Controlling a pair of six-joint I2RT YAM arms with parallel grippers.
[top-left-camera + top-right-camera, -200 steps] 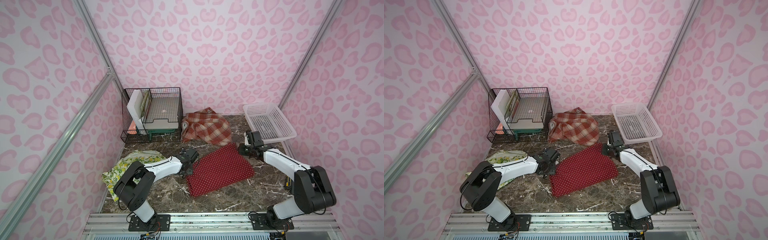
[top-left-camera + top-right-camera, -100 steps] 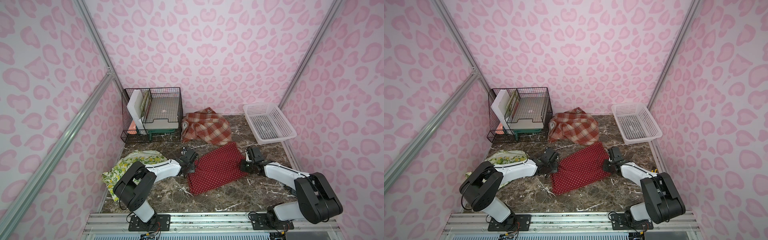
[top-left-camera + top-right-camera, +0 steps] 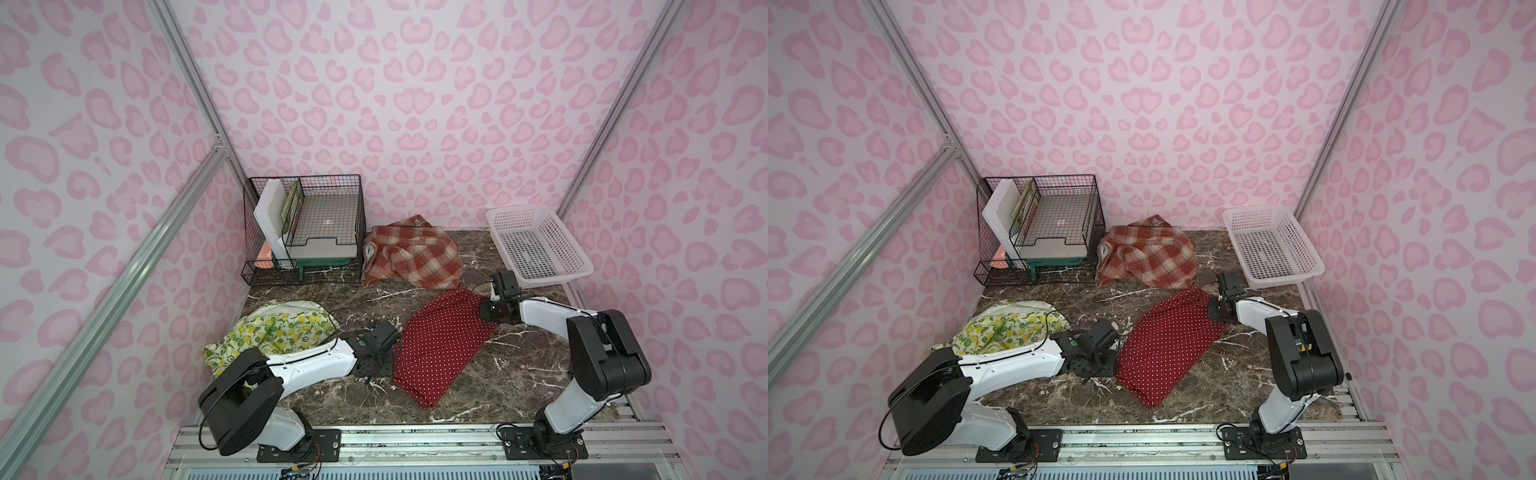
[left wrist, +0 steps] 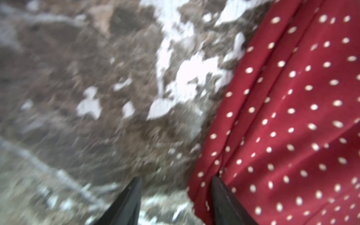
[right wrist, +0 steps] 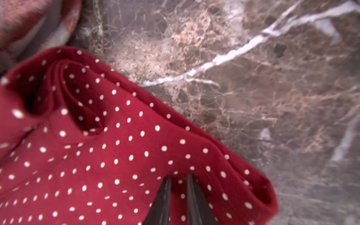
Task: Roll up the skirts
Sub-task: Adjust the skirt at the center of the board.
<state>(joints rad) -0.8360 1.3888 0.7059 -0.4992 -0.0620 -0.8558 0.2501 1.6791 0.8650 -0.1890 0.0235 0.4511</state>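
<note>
The red polka-dot skirt (image 3: pixel 440 345) (image 3: pixel 1167 345) lies folded and slanted mid-table. My right gripper (image 3: pixel 484 311) (image 5: pixel 178 179) is shut on a pinch of its far right corner, where the layers curl. My left gripper (image 3: pixel 395 351) (image 4: pixel 176 181) is open at the skirt's left edge. One of its fingers (image 4: pixel 222 196) rests on the red cloth (image 4: pixel 292 116) and the other is over bare marble. The plaid skirt (image 3: pixel 411 257) (image 3: pixel 1150 257) is bunched at the back. The lemon-print skirt (image 3: pixel 278 328) (image 3: pixel 1005 328) is crumpled at the left, beside my left arm.
A white perforated basket (image 3: pixel 552 281) stands at the back right, just behind my right gripper. A black wire rack (image 3: pixel 303 228) holding trays and boards fills the back left corner. Pink patterned walls close in three sides of the marble table (image 3: pixel 519 374).
My right gripper swung toward the front, then partly back with the skirt's right edge. The red skirt now lies narrower and longer. My left gripper shifted slightly frontward along the skirt's left edge.
</note>
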